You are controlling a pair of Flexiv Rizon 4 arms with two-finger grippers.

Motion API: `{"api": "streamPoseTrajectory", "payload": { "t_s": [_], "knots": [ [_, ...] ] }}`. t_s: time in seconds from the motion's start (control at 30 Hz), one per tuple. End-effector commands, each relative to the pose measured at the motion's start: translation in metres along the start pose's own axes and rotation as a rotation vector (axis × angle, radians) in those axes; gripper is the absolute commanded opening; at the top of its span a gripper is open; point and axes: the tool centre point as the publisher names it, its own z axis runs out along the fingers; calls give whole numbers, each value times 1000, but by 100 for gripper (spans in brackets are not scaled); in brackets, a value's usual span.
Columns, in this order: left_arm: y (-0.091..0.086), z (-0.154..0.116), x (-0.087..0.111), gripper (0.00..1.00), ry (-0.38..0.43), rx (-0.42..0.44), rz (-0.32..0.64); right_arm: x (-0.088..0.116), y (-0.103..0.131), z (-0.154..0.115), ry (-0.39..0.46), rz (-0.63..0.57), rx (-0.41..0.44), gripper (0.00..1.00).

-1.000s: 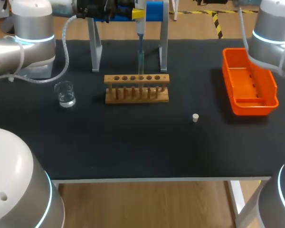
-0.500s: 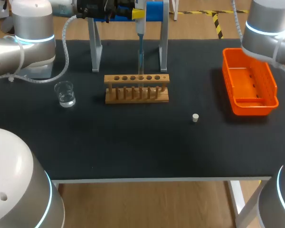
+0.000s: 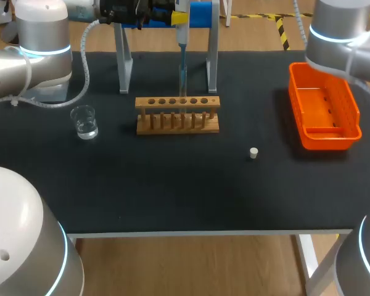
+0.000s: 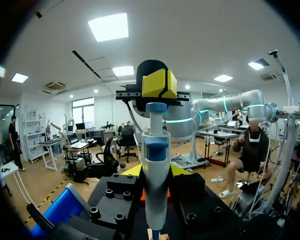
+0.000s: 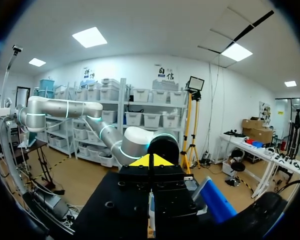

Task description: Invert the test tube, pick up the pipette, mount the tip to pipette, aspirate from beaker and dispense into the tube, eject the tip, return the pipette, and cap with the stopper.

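1. The left gripper [image 4: 163,84] is clamping the pipette [image 3: 181,34] between its fingers and holding it upright above the wooden rack [image 3: 177,122], with the tip pointing down into the test tube [image 3: 183,83] standing in that rack.
2. The right gripper [image 5: 150,161] is pressing its fingers together, holding nothing.
3. The stopper [image 3: 253,153] is lying apart from the rack on my right arm's side; the beaker [image 3: 84,121] is standing on the rack's other side.

Beaker [image 3: 84,121] left of rack [image 3: 177,115]; pipette [image 3: 182,37] upright over rack, between stand [image 3: 124,61] legs; stopper [image 3: 253,153] front-right of rack; tray [image 3: 356,111] far right

The pipette [image 3: 182,37] — top cut off, lower end visible in test tube.
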Motion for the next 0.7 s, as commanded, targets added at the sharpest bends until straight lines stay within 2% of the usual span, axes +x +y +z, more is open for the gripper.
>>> {"api": "streamPoseTrajectory", "payload": {
  "t_s": [0.03, 0.7],
  "knots": [
    [-1, -1, 0, 0, 2, -2, -1, -4, 0, 6, 12, 11, 14, 0],
    [-1, -1, 0, 0, 2, -2, -1, -10, -8, 17, 18, 47, 25, 0]
  ]
}}
